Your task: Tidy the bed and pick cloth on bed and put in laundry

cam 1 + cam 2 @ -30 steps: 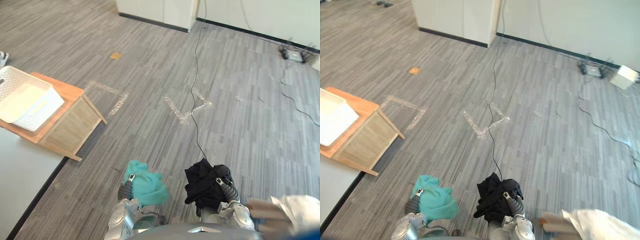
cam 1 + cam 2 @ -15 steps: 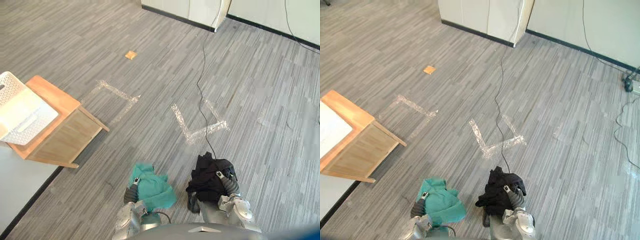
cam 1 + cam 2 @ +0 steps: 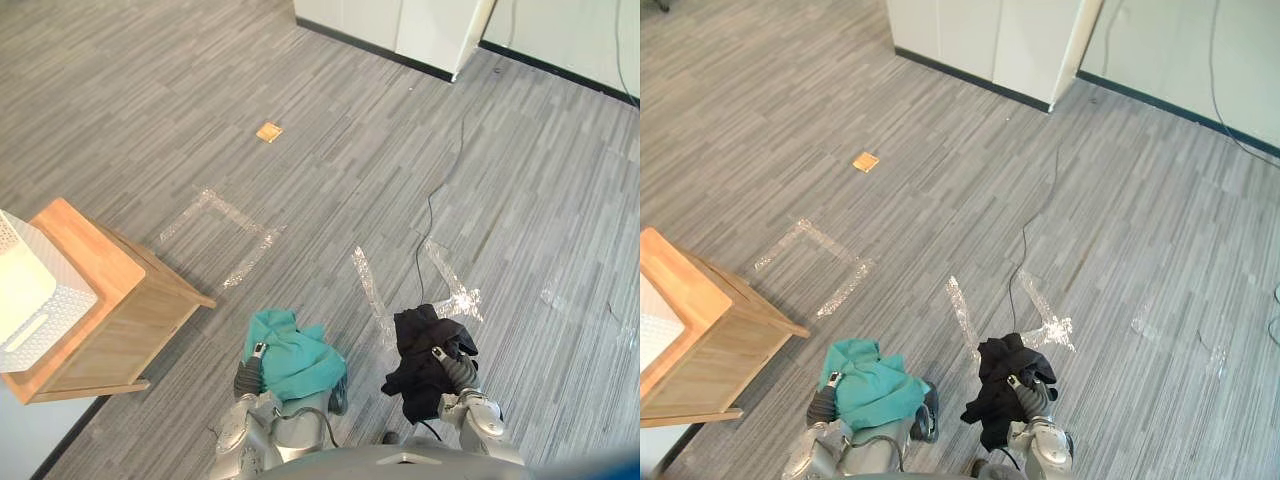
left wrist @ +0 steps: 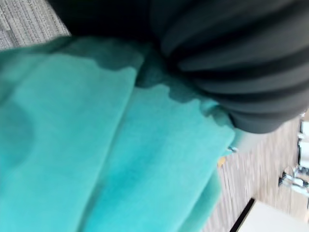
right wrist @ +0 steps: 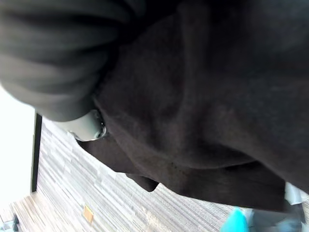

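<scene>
Both hands lie right of the white basket [image 3: 35,305] — left hand [image 3: 248,380], under teal cloth [image 3: 295,355], nearer; right hand [image 3: 456,372] under black cloth [image 3: 425,345] — each grasps its cloth.

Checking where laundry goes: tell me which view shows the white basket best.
Left eye view: the white basket sits on the wooden stand, one slotted wall visible at the edge. The right eye view catches a sliver; the wrist views face cloth.
</scene>
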Available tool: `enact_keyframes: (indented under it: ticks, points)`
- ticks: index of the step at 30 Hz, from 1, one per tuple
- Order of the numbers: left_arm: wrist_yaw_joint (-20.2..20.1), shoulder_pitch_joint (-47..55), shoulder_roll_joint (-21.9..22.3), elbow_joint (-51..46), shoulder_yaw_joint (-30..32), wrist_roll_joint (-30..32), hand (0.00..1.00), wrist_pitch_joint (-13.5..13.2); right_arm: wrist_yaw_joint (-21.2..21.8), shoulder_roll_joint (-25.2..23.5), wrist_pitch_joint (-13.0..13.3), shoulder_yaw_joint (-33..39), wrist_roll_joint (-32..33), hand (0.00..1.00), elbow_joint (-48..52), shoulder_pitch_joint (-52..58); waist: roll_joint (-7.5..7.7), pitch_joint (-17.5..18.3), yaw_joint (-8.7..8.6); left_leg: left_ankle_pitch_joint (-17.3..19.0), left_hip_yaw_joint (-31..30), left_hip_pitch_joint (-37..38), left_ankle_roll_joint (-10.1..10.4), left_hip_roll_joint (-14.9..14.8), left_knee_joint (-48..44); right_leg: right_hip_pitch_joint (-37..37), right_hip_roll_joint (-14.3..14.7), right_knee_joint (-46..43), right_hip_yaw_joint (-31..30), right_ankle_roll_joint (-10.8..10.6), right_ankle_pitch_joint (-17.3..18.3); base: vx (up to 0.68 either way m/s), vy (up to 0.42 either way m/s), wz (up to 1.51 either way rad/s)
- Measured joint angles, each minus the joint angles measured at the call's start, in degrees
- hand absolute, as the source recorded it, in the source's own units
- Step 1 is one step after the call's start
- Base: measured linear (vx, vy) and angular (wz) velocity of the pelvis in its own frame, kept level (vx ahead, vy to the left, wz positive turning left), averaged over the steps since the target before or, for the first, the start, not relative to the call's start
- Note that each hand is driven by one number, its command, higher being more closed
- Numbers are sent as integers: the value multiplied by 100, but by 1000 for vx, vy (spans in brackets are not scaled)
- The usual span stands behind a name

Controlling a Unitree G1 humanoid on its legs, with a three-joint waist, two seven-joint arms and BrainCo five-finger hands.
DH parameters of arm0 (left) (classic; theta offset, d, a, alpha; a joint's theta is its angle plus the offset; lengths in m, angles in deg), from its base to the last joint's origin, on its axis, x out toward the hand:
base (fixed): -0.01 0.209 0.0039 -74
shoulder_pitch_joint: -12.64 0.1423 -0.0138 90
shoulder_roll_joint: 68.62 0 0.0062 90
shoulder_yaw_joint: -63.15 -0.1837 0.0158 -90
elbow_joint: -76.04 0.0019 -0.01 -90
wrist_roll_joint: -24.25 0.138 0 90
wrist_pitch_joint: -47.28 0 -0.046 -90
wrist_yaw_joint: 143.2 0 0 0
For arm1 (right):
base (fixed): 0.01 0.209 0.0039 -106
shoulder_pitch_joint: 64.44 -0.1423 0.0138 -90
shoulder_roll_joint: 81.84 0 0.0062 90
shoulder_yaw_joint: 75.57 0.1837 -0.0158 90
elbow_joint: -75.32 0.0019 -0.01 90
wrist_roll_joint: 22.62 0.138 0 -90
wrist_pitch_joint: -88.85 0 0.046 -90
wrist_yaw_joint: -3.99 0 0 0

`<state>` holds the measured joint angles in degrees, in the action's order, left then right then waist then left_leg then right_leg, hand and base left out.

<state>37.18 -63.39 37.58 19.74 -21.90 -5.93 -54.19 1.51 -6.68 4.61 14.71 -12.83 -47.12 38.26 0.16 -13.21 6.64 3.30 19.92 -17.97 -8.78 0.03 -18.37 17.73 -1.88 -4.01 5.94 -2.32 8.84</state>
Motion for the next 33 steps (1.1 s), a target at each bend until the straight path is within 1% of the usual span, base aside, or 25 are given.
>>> enact_keyframes:
  ticks: [1, 2, 3, 4, 5, 6, 8, 9, 10, 12, 13, 15, 16, 17, 18, 19, 20, 21, 22, 24, 26, 28, 29, 31, 33]
  points:
    - [6, 38, -50, 149, 36, -13, 100, 8, -6, -23, -24, 8, -9, 100, -234, -29, 170, 144, 4, 249, -15, 238, -78, 232, 91, -72, -158, -647, 19, -165, 178, 399, 122, 76]
    - [15, 53, -118, 162, 38, -18, 100, 11, 2, -17, -28, 2, -20, 100, -296, -93, 250, 184, 13, 369, -54, 385, -93, 315, 194, -233, -239, -1119, -19, -273, 209, 455, 143, 82]
    - [19, 72, -187, 233, 31, -21, 100, 32, 4, -20, -37, -36, -113, 100, -356, -129, 297, 204, 27, 552, -220, 628, -56, 445, 284, -605, -272, -2248, -58, -756, -11, 490, 149, 66]
    - [30, 130, -185, 258, 15, -22, 100, 92, 7, -4, -36, -35, -178, 100, -355, -123, 288, 202, -6, 668, -467, 919, -129, 558, 374, -985, -336, -3322, -95, -1237, -605, 485, 144, 71]
    - [37, 157, -195, 261, -21, -20, 100, 109, 7, 8, -36, -37, -218, 100, -345, -134, 283, 203, -35, 723, -617, 1070, -135, 613, 414, -1202, -358, -3929, -120, -1253, -691, 483, 109, 90]
    - [48, 188, -235, 259, -67, -13, 100, 131, 13, 20, -35, -71, -218, 100, -322, -150, 243, 203, -85, 817, -843, 1370, -142, 650, 479, -1596, -474, -4891, 1, -1205, -591, 582, 70, 107]
    - [90, 206, -224, 257, -126, -5, 100, 131, 16, 18, -27, -82, -218, 100, -199, -77, 147, 217, -176, 851, -1322, 1836, -159, 685, 670, -2134, -762, -5672, 423, -783, -315, 490, 34, 127]
    - [102, 187, -232, 250, -176, -3, 100, 131, 13, 19, -26, -82, -218, 100, -129, -33, 109, 237, -278, 851, -1734, 2059, -160, 694, 778, -2458, -895, -5806, 629, -445, -109, 388, -39, 126]
    - [107, 170, -235, 247, -187, -3, 100, 131, 12, 19, -27, -78, -218, 100, -75, -30, 100, 235, -315, 851, -1903, 2160, -160, 688, 818, -2613, -935, -5775, 633, -312, -23, 567, -92, 161]
    - [169, 50, -114, 234, -239, -7, 100, 134, 10, 21, -19, -82, -216, 100, -5, 70, 18, 197, -404, 853, -2509, 2480, -154, 586, 829, -3022, -845, -4937, 421, -285, 281, 530, -176, 168]
    - [294, 43, -6, 237, -311, 39, 100, 106, 3, 50, -19, -72, -214, 100, -38, 66, -80, 156, -394, 923, -2788, 2623, -19, 441, 805, -3115, -617, -4162, 176, -273, 340, 433, -186, 143]
    - [406, -22, 117, 274, -393, 64, 100, 94, -5, 68, -20, -76, -208, 100, -117, 26, -192, 125, -395, 1092, -3105, 2705, 285, 251, 707, -3174, -396, -2930, -246, -287, 304, 376, -206, 131]
    - [414, -90, 159, 392, -408, 164, 100, 113, -10, 64, -21, -99, -207, 100, -119, 11, -183, 133, -383, 1252, -3267, 2705, 564, 147, 618, -3331, -376, -1828, -680, -365, 55, 406, -282, 133]
    - [439, -124, 161, 406, -412, 180, 100, 115, -11, 59, -21, -106, -207, 100, -116, -9, -124, 146, -383, 1335, -3334, 2731, 694, 86, 602, -3374, -383, -1440, -853, -364, -156, 501, -414, 132]
    - [487, -116, 149, 403, -408, 227, 100, 113, -26, 40, -23, -121, -210, 100, -109, -15, -66, 151, -351, 1508, -3408, 2815, 894, -35, 599, -3424, -414, -737, -1191, -420, -622, 450, -461, 108]
    - [501, -51, 132, 398, -383, 275, 100, 116, -48, 13, -29, -130, -213, 100, -110, 21, -13, 157, -316, 1758, -3617, 2953, 1048, -185, 556, -3394, -426, -491, -1321, -644, -1356, 465, -503, 92]
    - [501, -76, 159, 464, -375, 277, 100, 119, -50, 12, -34, -129, -213, 100, -125, 11, -122, 130, -299, 1792, -3669, 2985, 1085, -264, 530, -3374, -325, -552, -1229, -597, -1248, 457, -492, 63]
    - [517, -109, 256, 535, -372, 288, 100, 154, -58, 77, -83, -118, -224, 100, -124, -57, -337, 149, -259, 1812, -3807, 2946, 1163, -542, 423, -3334, -132, -760, -1021, -419, -1153, 403, -488, 64]
    - [480, -121, 268, 513, -419, 440, 100, 168, -64, 51, -121, -124, -224, 100, -70, -101, -261, 126, -281, 1405, -3933, 2938, 1223, -616, 350, -3486, -127, -1545, -869, -211, -584, 384, -477, 74]
    - [479, -116, 314, 490, -428, 498, 100, 169, -55, 15, -127, -185, -237, 100, 26, 1, -247, 176, -283, 1102, -3987, 2948, 1191, -781, 137, -3335, -129, -1931, -489, -19, -135, 343, -448, 96]
    - [473, -114, 316, 400, -425, 500, 100, 181, -52, -13, -130, -358, -300, 100, 27, 10, -245, 184, -298, 785, -3939, 2629, 1190, -870, -594, -2970, -27, -1746, -134, 128, 29, 281, -380, 90]
    - [473, -37, 310, 86, -438, 498, 100, 215, -46, -40, -133, -637, -341, 100, 82, 97, -245, 181, -224, 106, -3357, 1827, 1357, -1109, -2197, -2227, 223, -980, 131, 310, -11, 238, -369, 57]
    - [472, 9, 289, -15, -442, 496, 100, 214, -48, -51, -133, -675, -340, 100, 128, 86, -222, 165, -175, 247, -3187, 1620, 1385, -1131, -2641, -2065, 289, -806, 144, 346, -28, 207, -276, 10]
    - [453, 136, 273, -312, -527, 501, 100, 215, -55, -36, -132, -674, -340, 100, 96, 37, -239, 177, -24, 861, -2623, 968, 1494, -911, -3481, -1607, 351, -413, 131, 558, -8, 204, -187, -10]
    - [447, 187, 266, -441, -631, 503, 100, 213, -61, -9, -142, -613, -341, 100, -48, -33, -268, 179, 6, 1106, -2180, 609, 1406, -747, -3273, -1369, 349, -184, 126, 602, 13, 202, -82, -6]
